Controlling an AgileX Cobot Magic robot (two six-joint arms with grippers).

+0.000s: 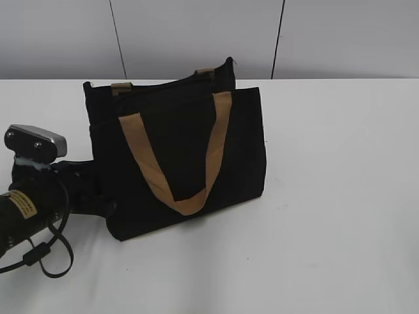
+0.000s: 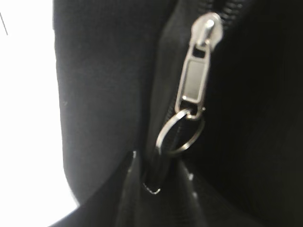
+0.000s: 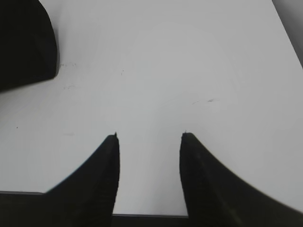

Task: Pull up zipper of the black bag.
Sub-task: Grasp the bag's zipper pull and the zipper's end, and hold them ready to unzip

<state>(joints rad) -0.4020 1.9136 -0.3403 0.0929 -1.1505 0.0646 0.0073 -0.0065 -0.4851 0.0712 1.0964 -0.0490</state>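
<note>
The black bag (image 1: 242,140) stands upright on the white table, its tan handles (image 1: 152,167) hanging down the front. My left arm reaches in from the lower left, and its gripper (image 1: 101,196) is against the bag's left side. In the left wrist view the zipper (image 2: 194,80), a silver slider with a ring pull, sits on the black track of the bag (image 2: 104,85). My left gripper (image 2: 156,189) is closing just below the ring, not yet pinching the pull's lower end. My right gripper (image 3: 149,137) is open and empty above the bare table. It does not show in the exterior view.
The white table (image 1: 340,196) stretches to the right of and in front of the bag. A grey panelled wall (image 1: 196,33) stands behind it. A corner of the black bag (image 3: 23,42) shows at the upper left of the right wrist view. A black cable (image 1: 46,255) loops under my left arm.
</note>
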